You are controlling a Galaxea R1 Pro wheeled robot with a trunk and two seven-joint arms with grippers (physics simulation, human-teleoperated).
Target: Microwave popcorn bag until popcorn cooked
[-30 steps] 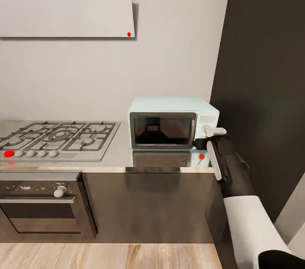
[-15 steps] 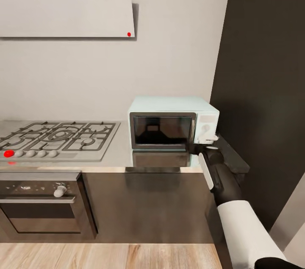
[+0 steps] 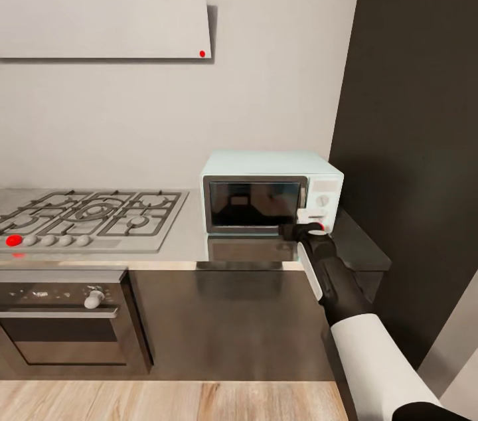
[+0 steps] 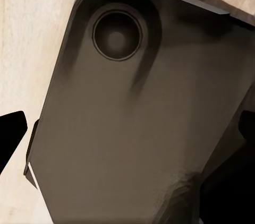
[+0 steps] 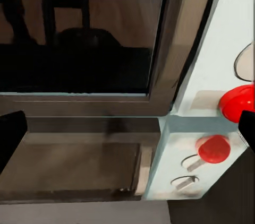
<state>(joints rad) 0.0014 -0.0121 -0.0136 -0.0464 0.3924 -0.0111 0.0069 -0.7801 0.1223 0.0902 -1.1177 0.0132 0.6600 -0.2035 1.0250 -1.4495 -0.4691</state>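
Grey steel bench (image 3: 186,235) against a pale wall, hob (image 3: 89,215) to the left, mint microwave (image 3: 272,192) at the right end, door shut. Right hand (image 3: 307,230) just before its lower right corner, by the red dot (image 5: 237,102); fingers apart, seemingly holding nothing. Popcorn bag unseen, perhaps inside already.

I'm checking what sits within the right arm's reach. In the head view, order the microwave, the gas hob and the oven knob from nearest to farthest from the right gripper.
1. microwave: the right gripper is at its control panel.
2. gas hob: left along the countertop.
3. oven knob: lower left, below the hob.
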